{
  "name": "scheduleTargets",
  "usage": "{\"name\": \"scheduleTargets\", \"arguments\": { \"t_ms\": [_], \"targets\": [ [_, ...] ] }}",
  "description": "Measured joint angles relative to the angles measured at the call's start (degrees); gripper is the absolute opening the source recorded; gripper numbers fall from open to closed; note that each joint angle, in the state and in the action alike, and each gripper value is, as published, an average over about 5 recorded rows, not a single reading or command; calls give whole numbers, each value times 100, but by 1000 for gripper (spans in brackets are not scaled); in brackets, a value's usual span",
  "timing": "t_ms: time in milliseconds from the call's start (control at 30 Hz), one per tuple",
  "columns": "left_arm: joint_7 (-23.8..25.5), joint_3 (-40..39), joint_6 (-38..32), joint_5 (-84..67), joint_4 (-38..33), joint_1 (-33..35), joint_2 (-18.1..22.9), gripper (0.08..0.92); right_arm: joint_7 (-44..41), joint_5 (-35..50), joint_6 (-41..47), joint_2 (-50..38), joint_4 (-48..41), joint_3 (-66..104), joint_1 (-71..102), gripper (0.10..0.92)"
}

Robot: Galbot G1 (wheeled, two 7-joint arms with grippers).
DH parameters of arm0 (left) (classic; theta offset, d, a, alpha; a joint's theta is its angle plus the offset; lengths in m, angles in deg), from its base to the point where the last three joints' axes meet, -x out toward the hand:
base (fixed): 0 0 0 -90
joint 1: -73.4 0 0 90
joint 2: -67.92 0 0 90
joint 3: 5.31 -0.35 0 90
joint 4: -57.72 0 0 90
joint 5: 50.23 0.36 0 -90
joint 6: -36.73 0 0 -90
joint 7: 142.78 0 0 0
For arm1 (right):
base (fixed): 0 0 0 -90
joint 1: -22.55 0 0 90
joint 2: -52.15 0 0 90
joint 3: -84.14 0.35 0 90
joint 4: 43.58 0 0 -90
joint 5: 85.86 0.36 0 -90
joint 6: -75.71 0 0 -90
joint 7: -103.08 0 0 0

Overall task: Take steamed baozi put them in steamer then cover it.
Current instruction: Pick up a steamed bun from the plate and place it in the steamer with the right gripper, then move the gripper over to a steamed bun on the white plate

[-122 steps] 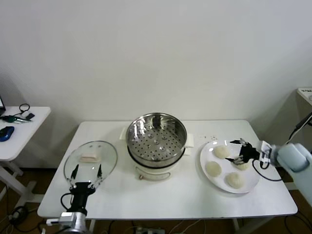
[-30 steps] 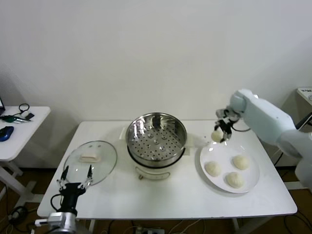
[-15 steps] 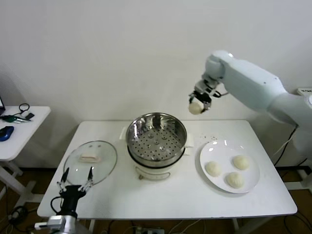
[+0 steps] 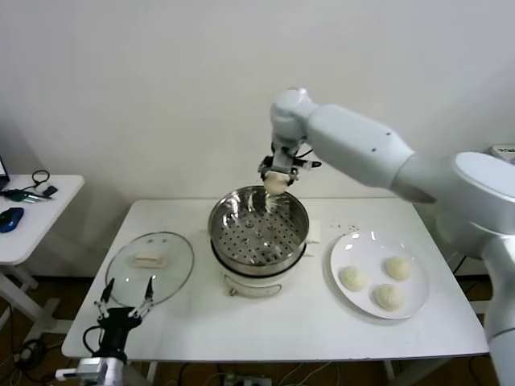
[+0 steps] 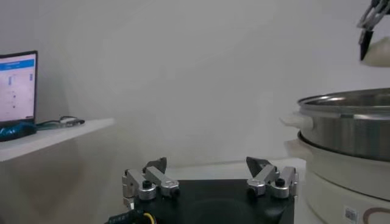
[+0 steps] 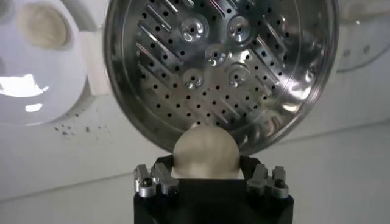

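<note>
Our head view shows the right claw (image 6: 209, 176) clamped on a bun (image 6: 206, 152) above the steamer (image 6: 220, 67); lower left, left claw (image 4: 122, 304) spread apart.

The head view looks forward and down across the whole table (image 4: 322, 322) from well back. The left wrist view sits low at table height, facing forward to the wall, with the steamer (image 5: 347, 122) at the right edge. The right wrist view looks straight down into the steamer (image 6: 222, 67) from close above. All three share the steamer (image 4: 259, 229).
</note>
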State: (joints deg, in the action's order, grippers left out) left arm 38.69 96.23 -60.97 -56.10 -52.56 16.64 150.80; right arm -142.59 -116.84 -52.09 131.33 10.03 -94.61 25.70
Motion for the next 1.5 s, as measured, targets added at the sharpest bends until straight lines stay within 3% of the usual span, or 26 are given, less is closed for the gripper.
{"name": "scheduleTargets", "arguments": {
  "t_ms": [867,1067,1500],
  "targets": [
    [-6,-74,32,56,40,-35,80,823,308,-1451,-446,606,-572,445,1051,739],
    [-11,-80,25,60,59,-30,102,823,279,-1459,-412,629,-585,493,1079,818],
    [-25,-95,33,77,-22,14,129,823,-111,-523,-152,225,-117,311,584,823]
  ]
}}
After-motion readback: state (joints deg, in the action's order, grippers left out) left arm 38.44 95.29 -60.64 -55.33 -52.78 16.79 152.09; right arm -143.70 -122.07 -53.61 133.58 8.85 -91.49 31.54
